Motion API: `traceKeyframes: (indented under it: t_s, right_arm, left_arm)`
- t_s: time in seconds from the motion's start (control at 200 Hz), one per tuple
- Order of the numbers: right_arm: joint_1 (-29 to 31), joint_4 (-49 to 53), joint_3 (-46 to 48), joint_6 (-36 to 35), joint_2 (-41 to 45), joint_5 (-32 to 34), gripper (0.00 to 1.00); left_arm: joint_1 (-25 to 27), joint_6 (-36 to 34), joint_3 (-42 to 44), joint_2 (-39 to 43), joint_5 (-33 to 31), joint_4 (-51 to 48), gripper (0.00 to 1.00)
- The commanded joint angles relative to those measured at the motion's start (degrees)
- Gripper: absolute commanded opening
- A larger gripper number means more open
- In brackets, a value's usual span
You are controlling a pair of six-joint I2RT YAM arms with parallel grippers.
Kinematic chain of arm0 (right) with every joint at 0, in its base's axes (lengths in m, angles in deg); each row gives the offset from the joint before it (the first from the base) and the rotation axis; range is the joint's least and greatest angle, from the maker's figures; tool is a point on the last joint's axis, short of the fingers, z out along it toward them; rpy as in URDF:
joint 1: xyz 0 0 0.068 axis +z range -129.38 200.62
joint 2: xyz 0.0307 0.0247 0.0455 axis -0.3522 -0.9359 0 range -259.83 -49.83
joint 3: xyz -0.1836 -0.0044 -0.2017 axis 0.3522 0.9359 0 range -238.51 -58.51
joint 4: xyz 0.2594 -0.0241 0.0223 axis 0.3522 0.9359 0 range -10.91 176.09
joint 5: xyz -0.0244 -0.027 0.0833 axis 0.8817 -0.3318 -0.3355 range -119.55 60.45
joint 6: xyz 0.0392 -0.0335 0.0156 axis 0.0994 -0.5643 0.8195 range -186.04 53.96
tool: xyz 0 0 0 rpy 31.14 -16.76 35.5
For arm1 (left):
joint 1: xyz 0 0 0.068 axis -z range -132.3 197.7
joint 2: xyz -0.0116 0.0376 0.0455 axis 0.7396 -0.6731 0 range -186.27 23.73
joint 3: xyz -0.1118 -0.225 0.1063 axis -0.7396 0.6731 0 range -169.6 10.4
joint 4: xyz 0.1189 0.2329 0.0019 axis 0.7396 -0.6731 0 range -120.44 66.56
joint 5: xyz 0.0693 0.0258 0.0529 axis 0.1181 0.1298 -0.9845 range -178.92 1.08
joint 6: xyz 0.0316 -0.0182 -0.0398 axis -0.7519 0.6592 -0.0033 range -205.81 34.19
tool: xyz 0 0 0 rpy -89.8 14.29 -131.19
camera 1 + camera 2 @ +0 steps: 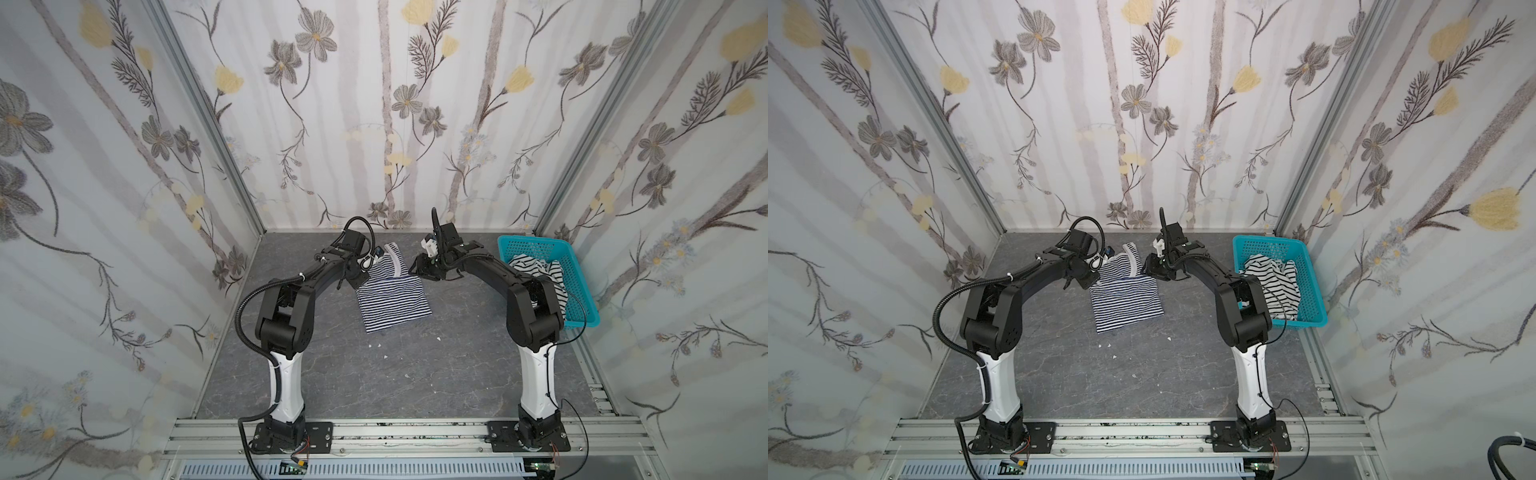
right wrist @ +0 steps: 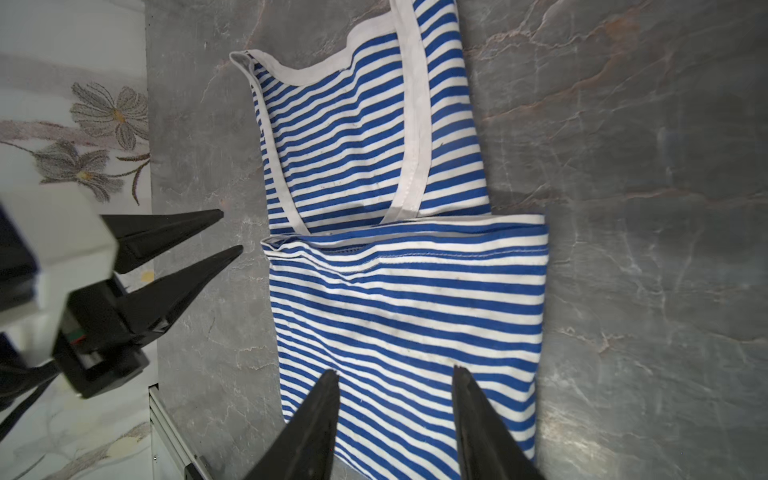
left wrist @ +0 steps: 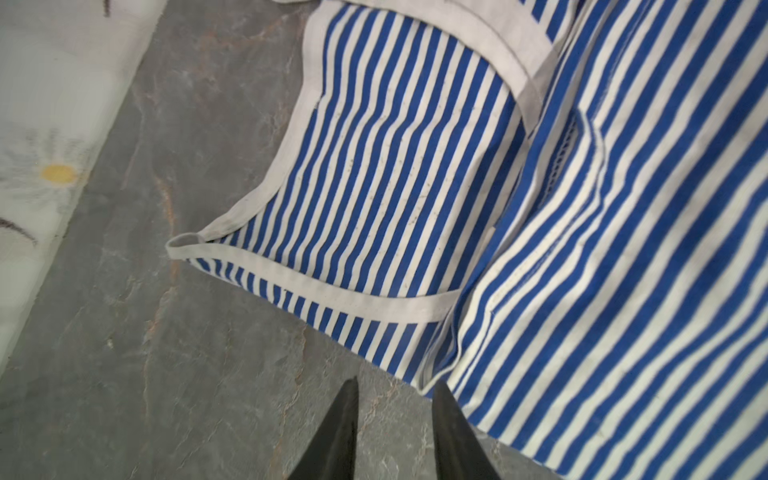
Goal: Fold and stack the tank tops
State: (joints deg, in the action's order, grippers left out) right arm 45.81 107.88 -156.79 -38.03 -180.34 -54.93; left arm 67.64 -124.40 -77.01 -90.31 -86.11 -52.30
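- Fine-striped tank top [image 1: 392,305] [image 1: 1125,303]: lies on the grey tabletop [image 1: 415,374] between the two arms, nearer the back wall than the arm bases.
- Condition of fold: the hem half is turned up over the body, and its white-edged hem runs straight across the garment in the right wrist view [image 2: 407,299]. The strap end, with white trim, lies uncovered beyond that edge, toward the back wall.
- Left fingers [image 3: 332,436] [image 2: 166,232]: apart, nothing between them. They sit just beside the left edge of the folded garment, over bare tabletop.
- Right fingers [image 2: 307,428]: apart, nothing clamped. They hover over the folded half, not touching the cloth as far as can be judged.
- Wide-striped tank top [image 1: 536,266] [image 1: 1271,274]: crumpled inside the turquoise basket [image 1: 579,291] [image 1: 1310,291], partly hidden behind the right arm in both top views.
- The basket stands at the right back corner of the tabletop, well apart from the fine-striped tank top.
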Motion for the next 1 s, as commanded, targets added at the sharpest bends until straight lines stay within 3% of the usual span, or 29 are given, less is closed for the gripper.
traceKeyframes:
  t_s: [0.0,0.07,0.165,0.32,0.405,0.515,0.689,0.864,0.994]
  right_arm:
    - [1.36,-2.86,0.9,0.46,-0.43,1.3,0.35]
    - [1.59,-3.49,0.64,1.18,-1.77,1.48,0.25]
    - [1.7,-4.27,-0.67,2.21,-3.8,0.95,0.18]
    - [1.71,-4.28,-3.06,3.25,-6.24,0.65,0.17]
    - [1.73,-4.36,-2.18,3.26,-6.0,0.84,0.22]
    - [1.55,-4.45,0.19,2.75,-4.89,2.41,0.36]
    - [1.18,-7.9,7.78,2.88,0.72,2.86,0.44]
    - [0.48,-14.25,20.72,5.09,10.22,2.43,0.53]
    - [0.06,-17.76,29.14,6.44,15.68,2.27,0.58]
  left_arm:
    - [1.48,1.57,2.28,2.35,3.65,1.26,0.32]
    - [2.66,1.6,2.43,1.56,4.31,1.26,0.29]
    - [3.52,1.92,1.55,-1.6,4.84,1.35,0.24]
    - [3.35,3.83,-1.26,-7.13,1.5,1.99,0.23]
    - [2.67,5.17,-1.06,-7.76,-1.29,3.13,0.23]
    - [2.02,5.33,0.82,-7.23,-4.76,3.89,0.23]
    - [1.92,5.23,5.33,-5.46,-7.67,4.89,0.23]
    - [2.11,6.65,10.18,1.65,-4.7,6.5,0.3]
    - [2.78,7.74,14.96,8.18,-2.26,8.09,0.4]
